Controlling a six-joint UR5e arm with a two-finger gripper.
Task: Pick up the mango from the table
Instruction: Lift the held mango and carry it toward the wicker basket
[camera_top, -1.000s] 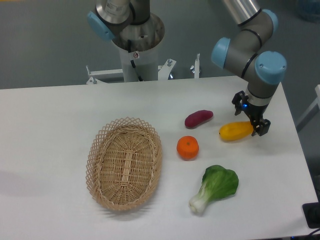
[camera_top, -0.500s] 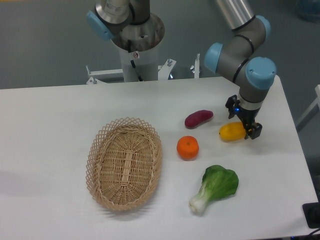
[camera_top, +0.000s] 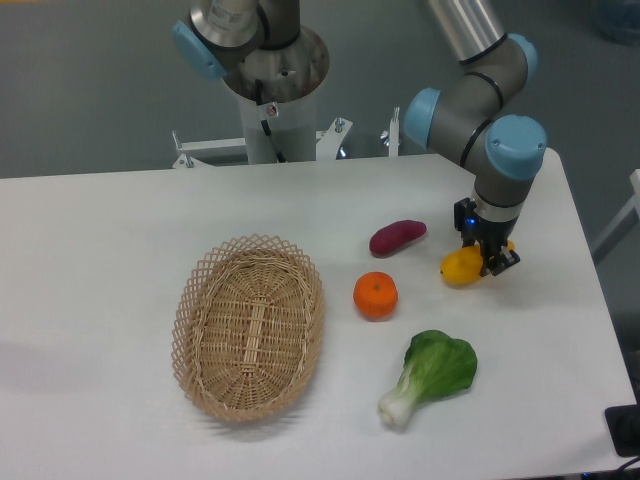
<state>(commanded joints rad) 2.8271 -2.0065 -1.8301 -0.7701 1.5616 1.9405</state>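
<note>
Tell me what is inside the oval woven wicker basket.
The oval woven wicker basket shows only its own woven floor; no item lies inside. Its near wall hides a thin strip of floor.

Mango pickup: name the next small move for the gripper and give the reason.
Probably close the fingers, then lift. The gripper is down over the right part of the mango, which lies on the table. Whether the fingers already press it cannot be told.
</note>
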